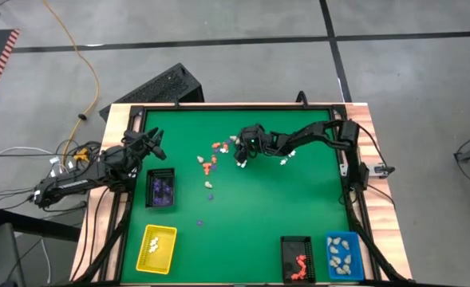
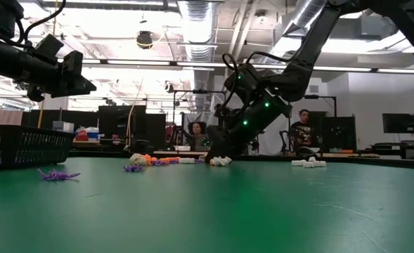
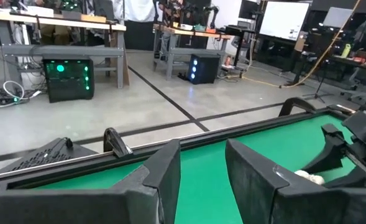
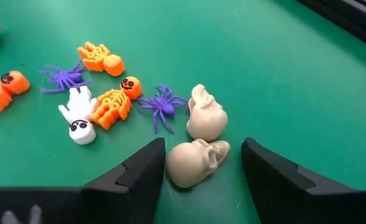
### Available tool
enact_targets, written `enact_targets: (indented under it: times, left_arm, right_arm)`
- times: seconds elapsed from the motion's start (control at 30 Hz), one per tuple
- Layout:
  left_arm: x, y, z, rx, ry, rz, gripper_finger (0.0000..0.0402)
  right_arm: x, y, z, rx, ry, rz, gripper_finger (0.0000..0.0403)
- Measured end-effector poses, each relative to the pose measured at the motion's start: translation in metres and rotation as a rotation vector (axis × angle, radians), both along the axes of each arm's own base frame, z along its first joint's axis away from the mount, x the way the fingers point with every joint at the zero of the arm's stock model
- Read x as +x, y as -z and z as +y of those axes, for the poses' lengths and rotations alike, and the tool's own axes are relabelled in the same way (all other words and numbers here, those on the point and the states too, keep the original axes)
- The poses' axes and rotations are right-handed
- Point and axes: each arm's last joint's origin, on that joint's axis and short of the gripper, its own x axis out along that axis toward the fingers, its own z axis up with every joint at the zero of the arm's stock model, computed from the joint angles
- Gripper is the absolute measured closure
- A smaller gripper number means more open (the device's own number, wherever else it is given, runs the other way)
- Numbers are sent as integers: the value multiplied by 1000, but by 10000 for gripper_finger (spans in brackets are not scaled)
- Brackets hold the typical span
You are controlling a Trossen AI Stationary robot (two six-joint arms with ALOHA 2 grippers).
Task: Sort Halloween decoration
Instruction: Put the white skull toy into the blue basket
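The right gripper (image 4: 202,163) is down at the green table (image 1: 298,199) near its middle, its fingers spread apart around a beige skull (image 4: 194,160) lying between them, not yet pinched. A second skull (image 4: 205,116) lies just beyond, beside a purple spider (image 4: 163,106), orange skeletons (image 4: 111,106) and a white skeleton (image 4: 80,116). The left gripper (image 1: 153,142) hangs partly parted and empty above the table's far left edge.

Tiny Halloween decoration (image 4: 111,106): orange skeletons, purple spiders, white skeleton, beige skulls, strewn on green mat
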Motion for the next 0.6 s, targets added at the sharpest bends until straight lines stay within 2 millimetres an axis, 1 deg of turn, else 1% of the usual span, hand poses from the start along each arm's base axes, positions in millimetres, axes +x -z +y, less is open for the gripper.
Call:
enact_targets:
  times: [0.07,0.37,0.47,0.6]
  left_arm:
    - [0,0,0,-2,0,1,284]
    - [0,0,0,-2,0,2,284]
    - [0,0,0,-2,0,2,284]
    - [0,0,0,-2,0,2,285]
  right_arm:
    - [-1,1,-1,21,16,-2,187]
    - [0,2,4,34,15,4,287]
    - [0,2,5,29,18,6,301]
    - [1,2,7,30,12,7,306]
